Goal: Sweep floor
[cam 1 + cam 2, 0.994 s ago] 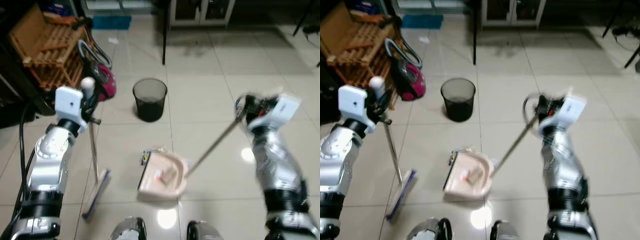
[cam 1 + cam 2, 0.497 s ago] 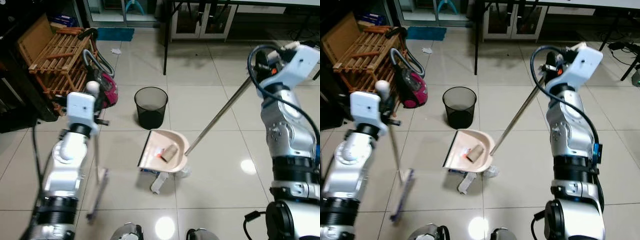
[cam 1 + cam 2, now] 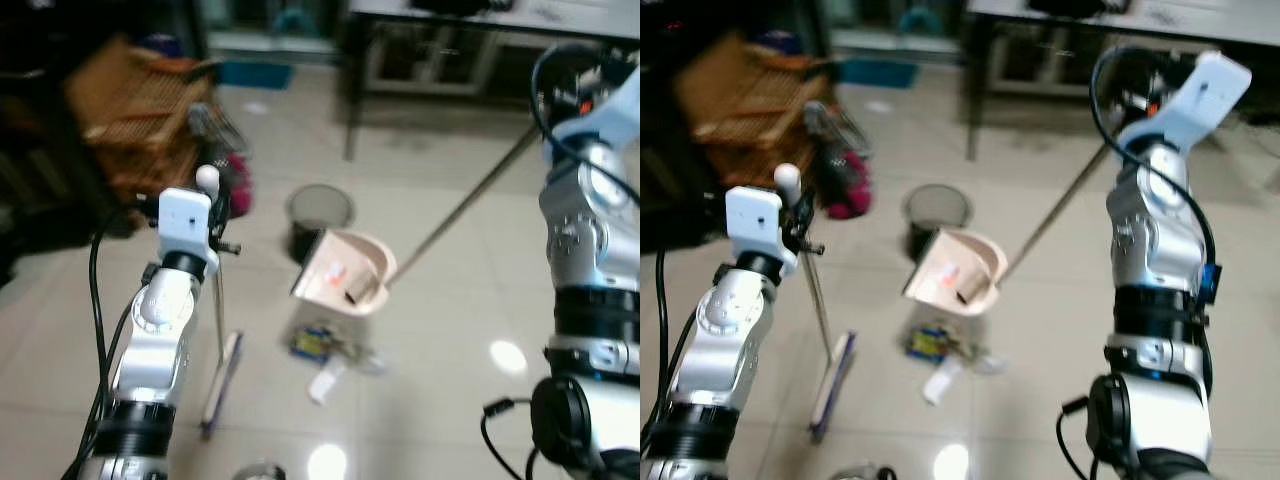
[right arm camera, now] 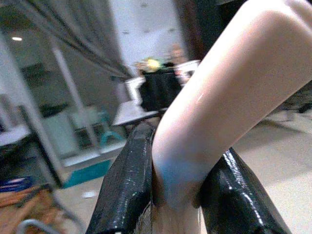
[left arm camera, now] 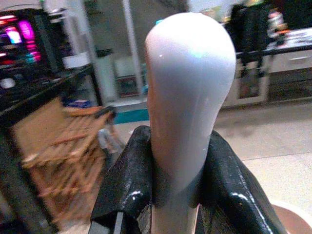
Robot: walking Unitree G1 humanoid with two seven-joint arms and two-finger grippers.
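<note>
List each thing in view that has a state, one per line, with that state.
Left gripper: shut on broom handle.
Right gripper: shut on dustpan handle.
Broom: upright, head on the floor.
Dustpan: lifted, tilted, holding scraps, beside the bin.
Bin: upright, open-topped.
Litter: lying on the floor below the dustpan.

You see both head views smeared by motion; the litter (image 3: 328, 352) on the floor (image 3: 450, 330) at 6 o'clock from the dustpan (image 3: 345, 278) is too blurred to identify; the dustpan's contents read only as smudges; the wooden rack (image 3: 135, 110) at 10 o'clock is soft; the dustpan handle (image 3: 470, 205) meets the right tool beyond clear sight.
</note>
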